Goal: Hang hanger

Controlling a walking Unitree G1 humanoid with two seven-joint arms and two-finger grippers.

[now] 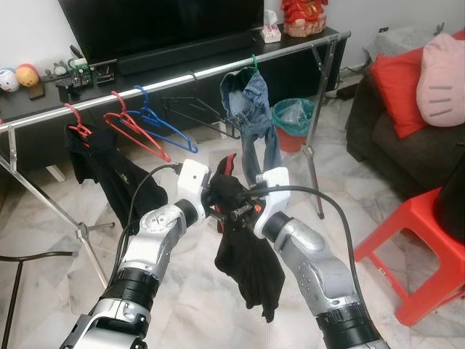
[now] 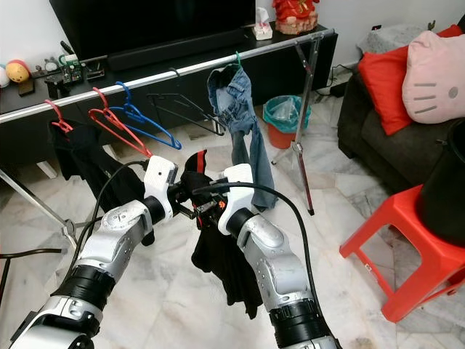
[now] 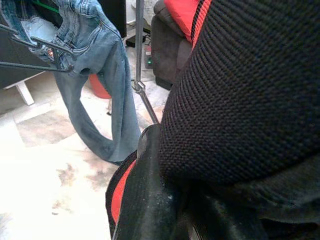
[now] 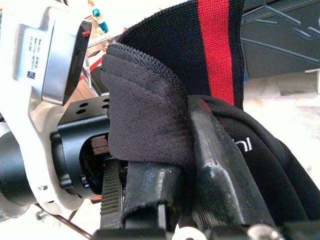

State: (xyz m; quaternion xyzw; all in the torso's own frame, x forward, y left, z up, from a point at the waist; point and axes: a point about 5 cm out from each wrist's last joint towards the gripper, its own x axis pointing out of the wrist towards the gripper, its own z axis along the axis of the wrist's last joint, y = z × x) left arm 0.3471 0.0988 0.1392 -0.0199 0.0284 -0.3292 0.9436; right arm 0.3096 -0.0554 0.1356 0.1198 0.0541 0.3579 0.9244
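I hold a black garment with a red stripe (image 1: 251,265) between both grippers, at chest height in front of the silver clothes rail (image 1: 182,76). My left gripper (image 1: 215,198) and right gripper (image 1: 241,208) face each other, both shut on the bunched top of the cloth. The rest hangs down below them. In the right wrist view the cloth (image 4: 150,125) is folded over a black finger (image 4: 220,170). In the left wrist view the knit fabric (image 3: 240,100) covers a finger (image 3: 147,200). I cannot make out a hanger inside the garment.
The rail holds a dark garment (image 1: 109,171), red hangers (image 1: 134,134), a blue hanger (image 1: 171,127), black hangers (image 1: 196,109) and jeans (image 1: 254,116) on a green hanger. A red bin with a green liner (image 1: 293,120) stands behind, with a sofa (image 1: 392,138) and red stool (image 1: 421,240) at right.
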